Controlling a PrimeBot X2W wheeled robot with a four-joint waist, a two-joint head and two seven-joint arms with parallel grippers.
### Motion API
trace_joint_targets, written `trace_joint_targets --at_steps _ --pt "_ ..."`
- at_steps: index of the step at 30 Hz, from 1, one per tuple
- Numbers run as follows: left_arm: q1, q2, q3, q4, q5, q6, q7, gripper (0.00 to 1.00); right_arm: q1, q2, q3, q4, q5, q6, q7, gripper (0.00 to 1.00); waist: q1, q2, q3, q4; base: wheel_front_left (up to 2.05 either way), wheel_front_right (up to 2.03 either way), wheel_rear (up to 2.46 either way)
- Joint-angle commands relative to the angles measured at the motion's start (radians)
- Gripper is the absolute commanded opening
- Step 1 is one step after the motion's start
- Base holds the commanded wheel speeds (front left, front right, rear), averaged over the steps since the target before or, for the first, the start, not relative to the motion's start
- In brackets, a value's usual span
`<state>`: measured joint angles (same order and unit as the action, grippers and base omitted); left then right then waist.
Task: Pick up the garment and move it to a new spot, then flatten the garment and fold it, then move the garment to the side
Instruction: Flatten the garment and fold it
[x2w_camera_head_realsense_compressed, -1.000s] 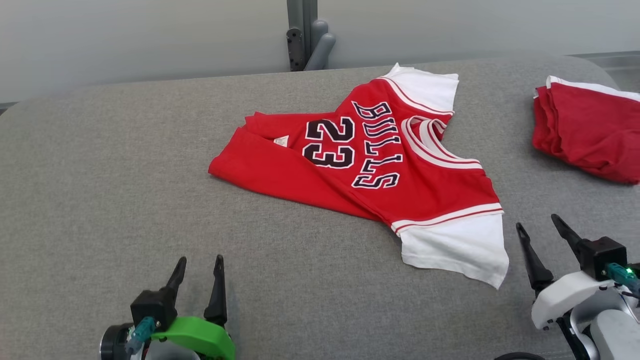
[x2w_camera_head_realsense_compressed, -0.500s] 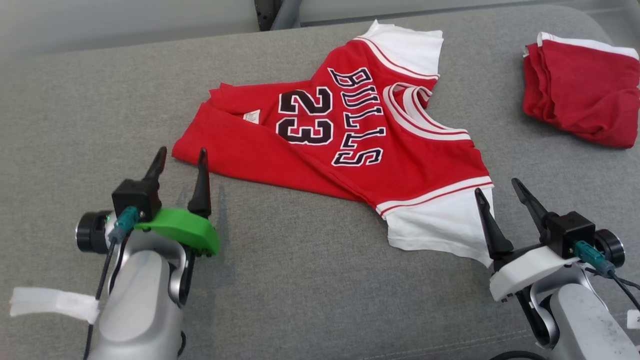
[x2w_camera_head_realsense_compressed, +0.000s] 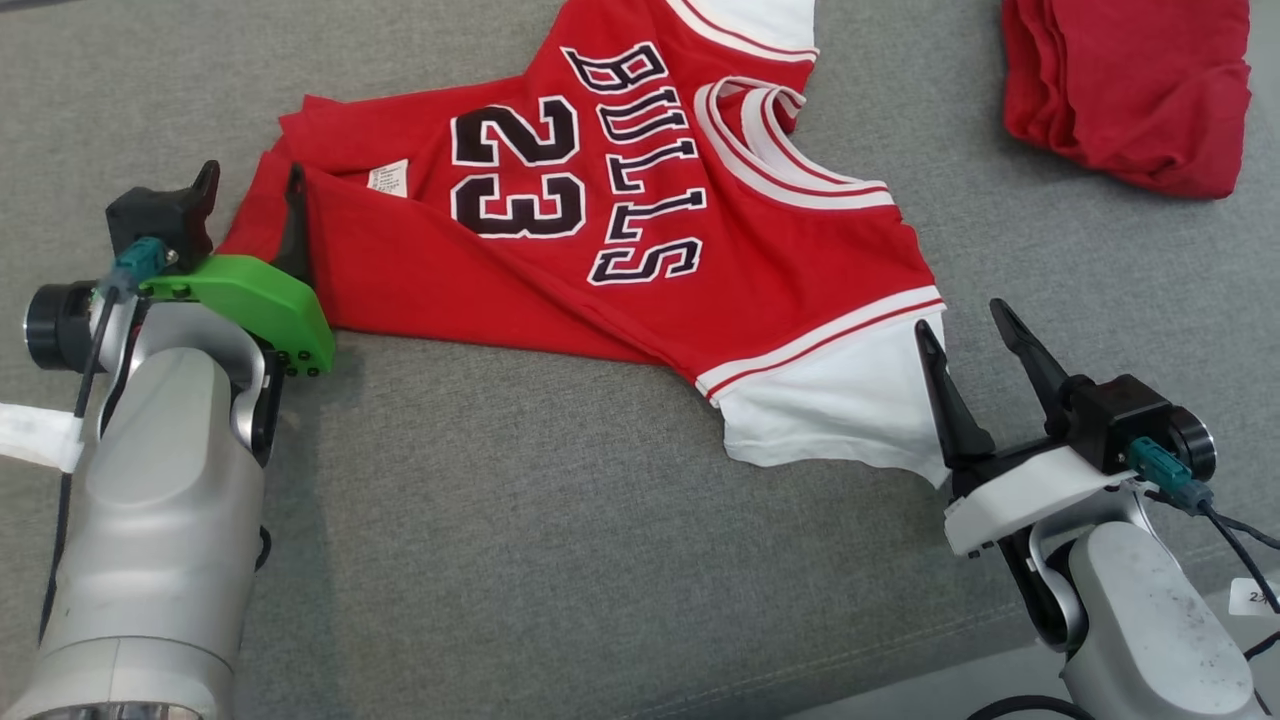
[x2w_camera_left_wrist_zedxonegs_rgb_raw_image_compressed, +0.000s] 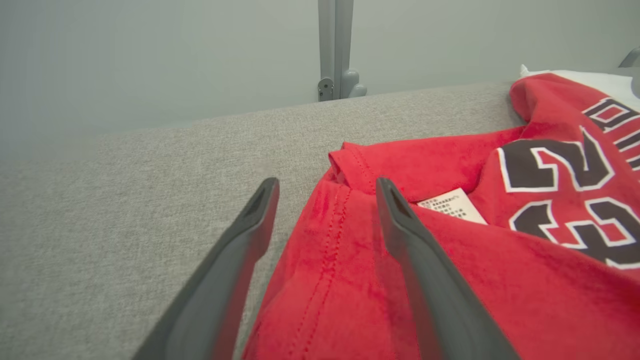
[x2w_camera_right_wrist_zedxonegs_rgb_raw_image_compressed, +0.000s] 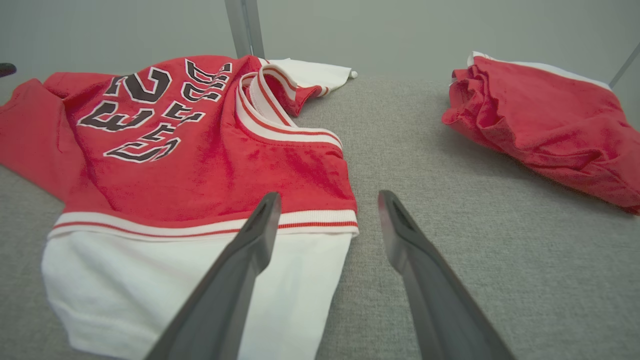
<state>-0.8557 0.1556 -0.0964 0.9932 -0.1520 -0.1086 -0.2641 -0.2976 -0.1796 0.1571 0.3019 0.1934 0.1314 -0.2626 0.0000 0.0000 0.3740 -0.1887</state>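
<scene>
The garment (x2w_camera_head_realsense_compressed: 800, 280) is a red jersey with white sleeves and "BULLS 23" lettering, lying rumpled on the grey cushioned surface (x2w_camera_head_realsense_compressed: 550, 520). My left gripper (x2w_camera_head_realsense_compressed: 252, 175) is open at its left hem corner. In the left wrist view (x2w_camera_left_wrist_zedxonegs_rgb_raw_image_compressed: 327, 182) one finger is over bare cushion and the other over the red hem (x2w_camera_left_wrist_zedxonegs_rgb_raw_image_compressed: 450, 165). My right gripper (x2w_camera_head_realsense_compressed: 958, 315) is open at the near white sleeve. In the right wrist view (x2w_camera_right_wrist_zedxonegs_rgb_raw_image_compressed: 329, 195) it straddles the sleeve's edge (x2w_camera_right_wrist_zedxonegs_rgb_raw_image_compressed: 200, 175), with nothing between the fingers.
A second red cloth (x2w_camera_head_realsense_compressed: 1130, 90) lies folded at the far right, also in the right wrist view (x2w_camera_right_wrist_zedxonegs_rgb_raw_image_compressed: 540, 120). A grey post (x2w_camera_left_wrist_zedxonegs_rgb_raw_image_compressed: 335, 50) stands behind the surface's far edge. Bare cushion stretches in front of the jersey, between my two arms.
The head camera has tilted down. The left gripper has reached forward from the near edge to the jersey's hem; the right gripper has moved only a little, to the white sleeve. The jersey has not moved.
</scene>
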Motion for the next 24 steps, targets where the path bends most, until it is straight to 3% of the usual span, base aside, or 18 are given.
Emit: trace_joint_targets --at_steps 1,9,11,13,14,24 --pt "-0.024 0.012 0.001 0.016 -0.008 -0.005 0.000 1.00 -0.012 0.001 0.001 -0.003 0.011 -0.002 -0.003 1.00 0.0000 0.0000 0.035 -0.033 0.00 0.00 0.00" --pt "-0.072 0.021 -0.001 0.108 -0.031 -0.014 0.000 1.00 -0.019 0.009 -0.003 -0.004 0.013 -0.002 -0.003 1.00 0.0000 0.0000 0.050 -0.035 0.00 0.00 0.00" --pt "-0.072 0.018 -0.005 0.114 -0.035 -0.015 0.000 0.56 -0.021 0.010 -0.003 -0.003 0.014 -0.002 -0.003 1.00 0.0000 0.0000 0.050 -0.033 0.00 0.00 0.00" --pt "-0.066 0.015 -0.010 0.121 -0.037 -0.017 0.000 0.23 -0.023 0.010 -0.003 -0.001 0.015 -0.002 -0.003 1.00 0.0000 0.0000 0.050 -0.031 0.00 0.00 0.00" --pt "-0.064 0.014 -0.013 0.122 -0.038 -0.018 0.000 0.00 -0.024 0.010 -0.003 0.000 0.016 -0.002 -0.003 1.00 0.0000 0.0000 0.049 -0.030 0.00 0.00 0.00" --pt "0.017 0.000 -0.023 -0.024 -0.036 -0.020 0.000 0.00 0.015 0.012 -0.042 0.013 0.020 -0.002 -0.003 1.00 0.0000 0.0000 -0.012 0.017 0.00 0.00 0.00"
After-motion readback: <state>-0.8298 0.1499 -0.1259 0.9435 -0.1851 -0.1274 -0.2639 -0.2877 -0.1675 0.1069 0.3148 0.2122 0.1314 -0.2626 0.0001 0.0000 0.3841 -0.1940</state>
